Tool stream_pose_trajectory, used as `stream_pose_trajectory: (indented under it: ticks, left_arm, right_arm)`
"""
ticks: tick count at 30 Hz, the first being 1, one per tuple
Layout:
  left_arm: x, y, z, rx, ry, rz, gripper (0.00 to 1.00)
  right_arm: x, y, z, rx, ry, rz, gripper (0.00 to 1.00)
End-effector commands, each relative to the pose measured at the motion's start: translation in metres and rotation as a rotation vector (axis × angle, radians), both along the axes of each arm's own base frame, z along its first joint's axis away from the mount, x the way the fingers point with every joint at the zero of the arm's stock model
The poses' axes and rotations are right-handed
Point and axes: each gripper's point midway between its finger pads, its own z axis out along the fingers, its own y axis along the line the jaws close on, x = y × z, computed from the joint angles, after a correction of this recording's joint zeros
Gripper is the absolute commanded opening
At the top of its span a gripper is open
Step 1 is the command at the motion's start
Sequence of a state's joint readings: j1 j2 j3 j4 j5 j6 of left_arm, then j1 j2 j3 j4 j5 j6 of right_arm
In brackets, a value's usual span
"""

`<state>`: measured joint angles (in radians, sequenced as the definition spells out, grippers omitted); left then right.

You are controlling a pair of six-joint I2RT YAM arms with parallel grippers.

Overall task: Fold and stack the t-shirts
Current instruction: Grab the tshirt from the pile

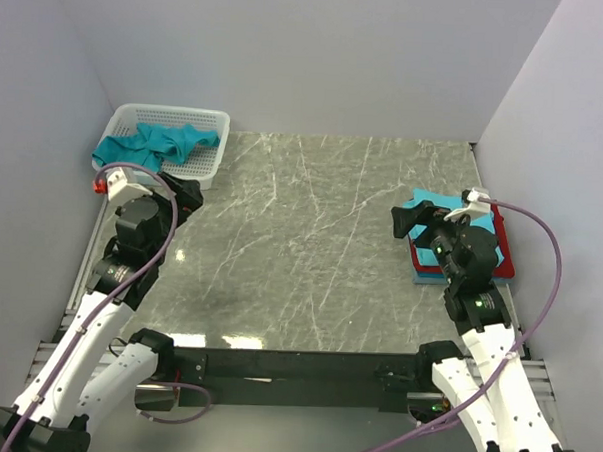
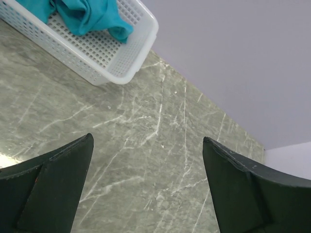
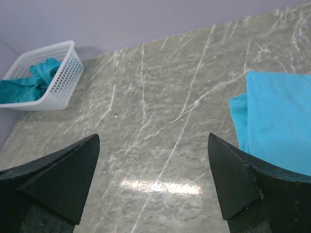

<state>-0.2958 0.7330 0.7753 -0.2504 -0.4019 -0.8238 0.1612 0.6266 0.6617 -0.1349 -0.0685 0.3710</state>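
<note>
1. Top external view: crumpled teal cloth t-shirt (image 1: 163,143) sits inside white plastic mesh basket (image 1: 212,162), far-left corner.
2. Folded light-blue, red and blue t-shirts (image 1: 431,201) lie stacked at the table's right edge, beneath right gripper (image 1: 407,222), whose fingers are apart.
3. Fingers of left gripper (image 1: 188,196) are apart, holding nothing.

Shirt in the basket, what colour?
Teal shirt, crumpled in the white mesh basket; shows best in the left wrist view.

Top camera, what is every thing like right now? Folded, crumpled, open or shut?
teal t-shirt: crumpled, not folded, lying in the basket
white basket: upright at the table's far left corner, holding that one shirt
folded t-shirts: flat stack at the right edge, light blue on top, red and blue underneath
left gripper: open, holding nothing
right gripper: open, holding nothing, above the stack
</note>
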Motion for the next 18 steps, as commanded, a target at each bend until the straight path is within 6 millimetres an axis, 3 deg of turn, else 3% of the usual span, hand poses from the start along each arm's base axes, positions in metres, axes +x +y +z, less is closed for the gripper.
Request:
stream_pose_trajectory:
  ticks: [1, 6, 11, 18]
  left_arm:
    - [-0.003, 0.015, 0.035, 0.026, -0.066, 0.064, 1.0]
    - [-0.004, 0.032, 0.042, 0.013, -0.061, 0.167, 0.99]
    - [0.0, 0.029, 0.046, 0.014, -0.113, 0.153, 0.99]
    - [0.015, 0.055, 0.036, 0.008, -0.075, 0.35, 1.0]
  right_arm:
    - [-0.003, -0.001, 0.022, 0.032, -0.079, -0.012, 0.98]
    - [-0.005, -0.005, 0.021, 0.076, -0.117, -0.043, 1.0]
    - [-0.005, -0.007, 0.018, 0.101, -0.121, -0.059, 1.0]
    - [0.0, -0.003, 0.017, 0.082, -0.095, -0.038, 1.0]
